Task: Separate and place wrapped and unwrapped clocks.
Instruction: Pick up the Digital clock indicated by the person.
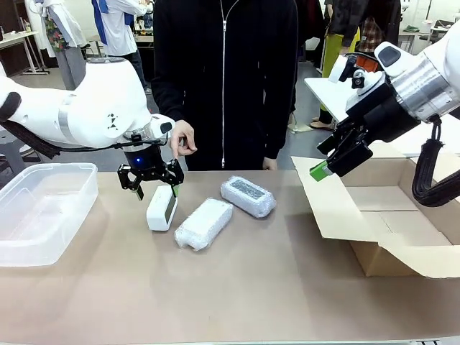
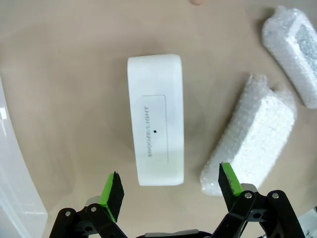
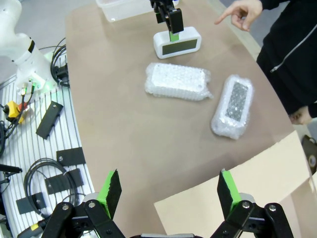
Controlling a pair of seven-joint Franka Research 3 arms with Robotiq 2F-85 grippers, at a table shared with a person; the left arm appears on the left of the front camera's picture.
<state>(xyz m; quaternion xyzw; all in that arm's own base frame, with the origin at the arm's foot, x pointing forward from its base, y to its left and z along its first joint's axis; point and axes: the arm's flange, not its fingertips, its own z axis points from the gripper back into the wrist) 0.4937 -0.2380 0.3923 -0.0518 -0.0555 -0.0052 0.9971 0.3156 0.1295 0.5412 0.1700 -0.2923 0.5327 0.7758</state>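
L gripper (image 2: 171, 182) open above bare clock (image 2: 156, 119), jaws straddling its thin width; R gripper (image 3: 169, 192) open, well right.

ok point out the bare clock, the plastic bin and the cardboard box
bare clock (image 2: 156, 120), left wrist view, top button panel
plastic bin (image 1: 36, 251), front view, near wall
cardboard box (image 1: 330, 201), front view, open side flap

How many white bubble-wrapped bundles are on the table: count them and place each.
2. One white bubble-wrapped oblong bundle lies mid-table, beside the bare white plastic clock; the other bundle lies to its right, nearer the person. The open cardboard box might hide more.
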